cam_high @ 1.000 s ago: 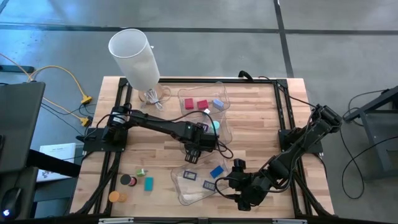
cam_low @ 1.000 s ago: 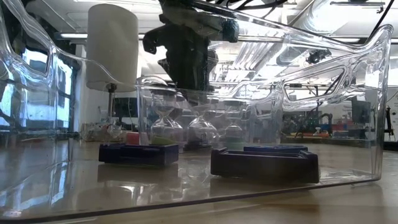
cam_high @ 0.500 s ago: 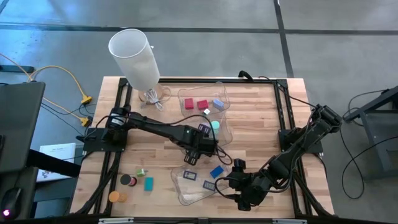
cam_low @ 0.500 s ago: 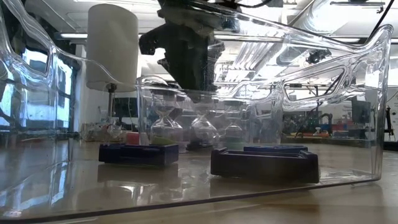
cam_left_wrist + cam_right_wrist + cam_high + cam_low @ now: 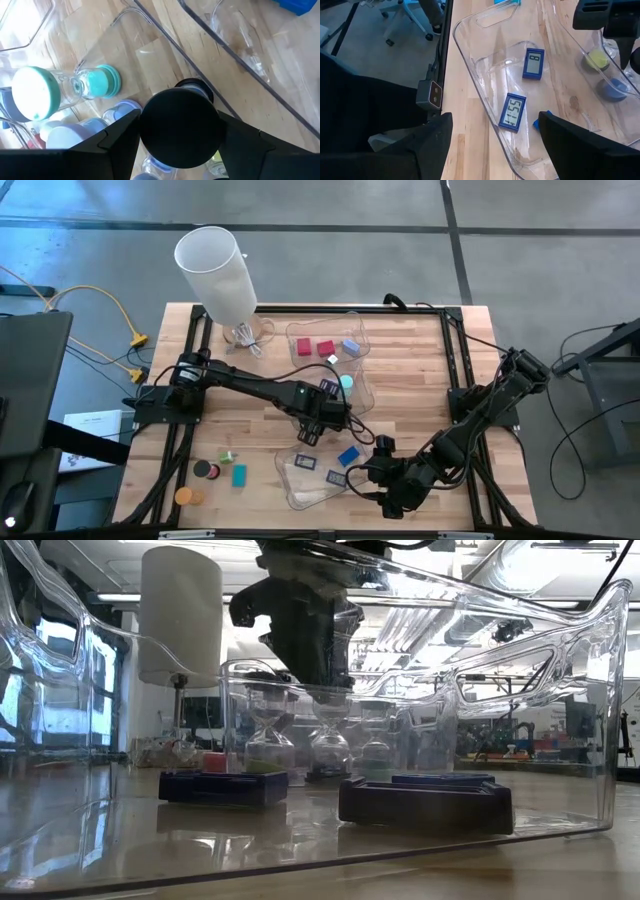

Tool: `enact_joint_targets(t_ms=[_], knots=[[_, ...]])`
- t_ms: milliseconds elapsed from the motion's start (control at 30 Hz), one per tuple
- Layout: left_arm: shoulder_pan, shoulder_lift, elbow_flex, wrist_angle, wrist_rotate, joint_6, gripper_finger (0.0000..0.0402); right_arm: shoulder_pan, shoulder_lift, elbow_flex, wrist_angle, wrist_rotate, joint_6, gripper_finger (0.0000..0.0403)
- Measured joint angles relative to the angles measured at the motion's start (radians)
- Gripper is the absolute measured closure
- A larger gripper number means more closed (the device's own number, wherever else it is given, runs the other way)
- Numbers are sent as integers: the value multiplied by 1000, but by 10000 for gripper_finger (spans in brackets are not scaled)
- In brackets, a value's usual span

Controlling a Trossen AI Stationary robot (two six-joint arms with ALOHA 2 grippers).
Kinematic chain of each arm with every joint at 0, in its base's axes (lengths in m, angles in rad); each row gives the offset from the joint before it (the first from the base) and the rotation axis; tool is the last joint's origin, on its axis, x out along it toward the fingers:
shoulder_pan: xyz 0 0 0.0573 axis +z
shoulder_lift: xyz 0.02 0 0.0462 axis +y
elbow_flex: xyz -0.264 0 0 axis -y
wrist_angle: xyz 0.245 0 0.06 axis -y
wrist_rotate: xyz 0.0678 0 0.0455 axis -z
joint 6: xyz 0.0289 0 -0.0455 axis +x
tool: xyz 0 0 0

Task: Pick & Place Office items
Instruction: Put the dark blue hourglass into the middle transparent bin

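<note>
A slatted wooden table (image 5: 410, 370) is sitting on a grey concrete floor, with a white lamp shade (image 5: 215, 270) at its far left corner. The left gripper (image 5: 309, 435) is pinching a black-capped hourglass (image 5: 180, 127), having crept slightly toward the near clear tray (image 5: 300, 485) (two small clocks (image 5: 513, 111) lying inside). The right gripper (image 5: 362, 480) is waiting spread beside that tray. The hourglass's body is mostly hidden.
</note>
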Motion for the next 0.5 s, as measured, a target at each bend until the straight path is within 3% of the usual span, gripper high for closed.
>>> enact_joint_targets(t_ms=[500], knots=[[0, 0, 0, -1, 2, 7, 171, -1, 0, 0, 24, 0, 1, 119]])
